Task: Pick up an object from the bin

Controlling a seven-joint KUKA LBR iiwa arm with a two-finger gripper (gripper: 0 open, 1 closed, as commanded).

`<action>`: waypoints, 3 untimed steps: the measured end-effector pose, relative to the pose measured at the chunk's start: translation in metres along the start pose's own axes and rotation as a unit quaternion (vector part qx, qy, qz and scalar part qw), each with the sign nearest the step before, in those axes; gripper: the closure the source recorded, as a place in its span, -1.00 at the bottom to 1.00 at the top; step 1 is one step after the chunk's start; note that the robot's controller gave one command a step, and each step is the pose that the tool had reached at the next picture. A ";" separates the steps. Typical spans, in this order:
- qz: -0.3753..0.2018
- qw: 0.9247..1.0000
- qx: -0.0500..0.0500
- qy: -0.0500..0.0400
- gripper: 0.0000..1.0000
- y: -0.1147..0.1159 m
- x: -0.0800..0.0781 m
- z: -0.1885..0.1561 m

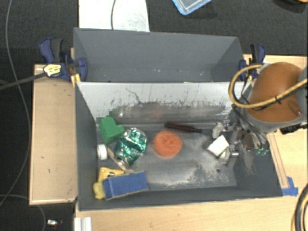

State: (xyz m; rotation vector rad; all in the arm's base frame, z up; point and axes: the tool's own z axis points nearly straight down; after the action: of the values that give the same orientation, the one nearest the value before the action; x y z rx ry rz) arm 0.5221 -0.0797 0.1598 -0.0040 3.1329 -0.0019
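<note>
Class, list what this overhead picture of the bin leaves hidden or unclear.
- Camera view: the yellow lumpy piece at front left is partly covered by the blue rectangular block, so its shape is unclear.
- Camera view: the small white block lies at the end effector. Whether it is held cannot be told.
- Camera view: the grey metal bin's back-right corner is hidden under the arm's orange cover.

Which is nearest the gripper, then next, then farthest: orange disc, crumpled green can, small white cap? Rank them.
1. orange disc, in the centre, nearest the gripper at right.
2. crumpled green can, left of the disc.
3. small white cap, far left.
</note>
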 end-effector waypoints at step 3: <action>0.045 0.999 0.001 -0.008 -1.00 -0.064 -0.027 0.091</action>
State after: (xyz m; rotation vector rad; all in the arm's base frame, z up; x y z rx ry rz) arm 0.5500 -0.1441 0.0686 0.1348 3.1143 -0.0043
